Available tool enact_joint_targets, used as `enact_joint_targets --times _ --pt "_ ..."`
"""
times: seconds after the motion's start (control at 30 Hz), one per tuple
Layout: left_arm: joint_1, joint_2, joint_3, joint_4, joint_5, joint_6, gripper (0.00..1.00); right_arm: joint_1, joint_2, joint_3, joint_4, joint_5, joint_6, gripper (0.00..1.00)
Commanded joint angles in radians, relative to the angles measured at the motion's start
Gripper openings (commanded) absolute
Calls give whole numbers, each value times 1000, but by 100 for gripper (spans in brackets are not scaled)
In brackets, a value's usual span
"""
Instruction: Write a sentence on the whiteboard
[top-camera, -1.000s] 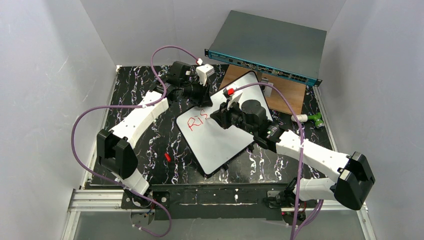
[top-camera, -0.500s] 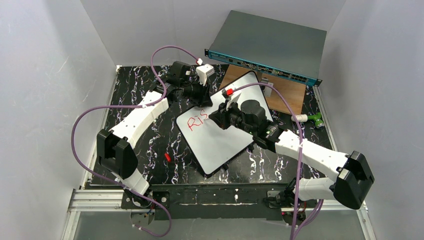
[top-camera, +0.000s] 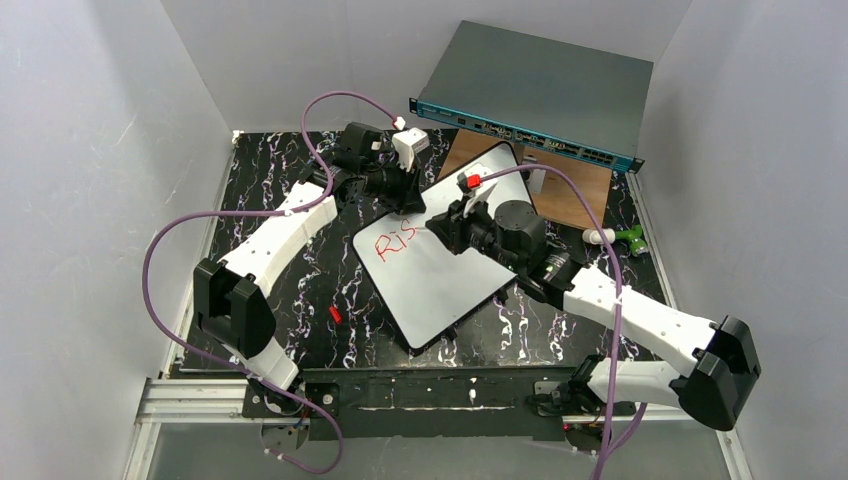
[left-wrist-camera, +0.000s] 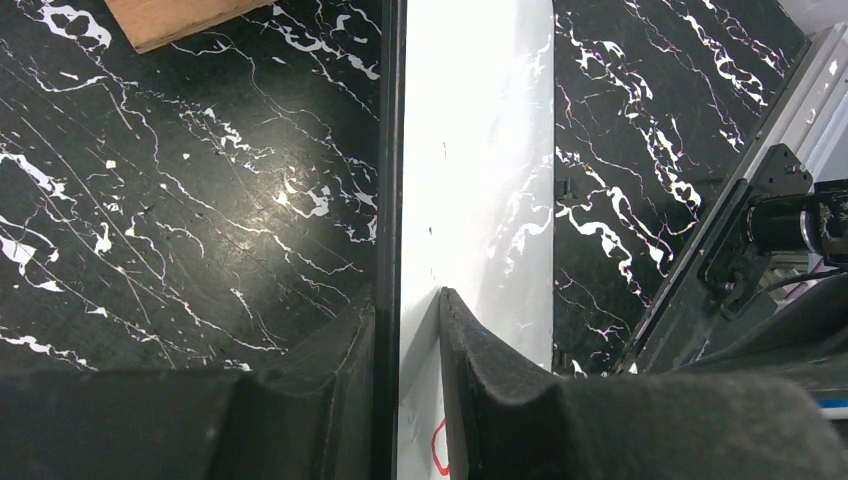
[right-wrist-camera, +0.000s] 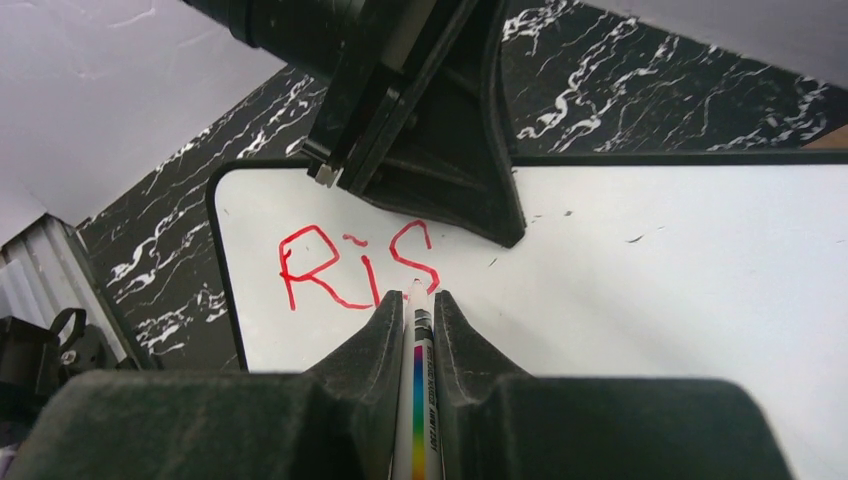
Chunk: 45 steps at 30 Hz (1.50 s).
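Note:
The whiteboard lies slanted on the black marble table. The sentence reads "Ris" in red near the board's left corner, and it shows again in the right wrist view. My left gripper is shut on the whiteboard's far edge, one finger on each side of the board. My right gripper is shut on a white marker with a rainbow stripe. The marker's tip sits at the lower right of the "s". From above, the right gripper hangs over the board just right of the letters.
A grey metal box with a teal front stands at the back, with a wooden board below it. A small red cap lies left of the whiteboard. A green and white object lies at the right. Purple cables loop over both arms.
My right arm has shifted: its elbow swung right and its wrist moved slightly up and right over the board. The letters read the same. The left arm has not moved.

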Motion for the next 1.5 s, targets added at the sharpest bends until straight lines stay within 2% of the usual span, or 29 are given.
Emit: enact_joint_targets --times 0.0,0.67,1.23,1.47 --pt "-22 -14 6 -66 -5 52 0 -4 -28 41 26 70 -37 1" --pt "-22 -13 9 -56 9 37 0 -27 71 80 48 63 -30 1" --pt "-22 -21 5 -56 9 37 0 -50 67 80 -17 175 -50 1" --pt "-22 -19 7 -56 13 36 0 -53 66 92 5 154 -56 1"
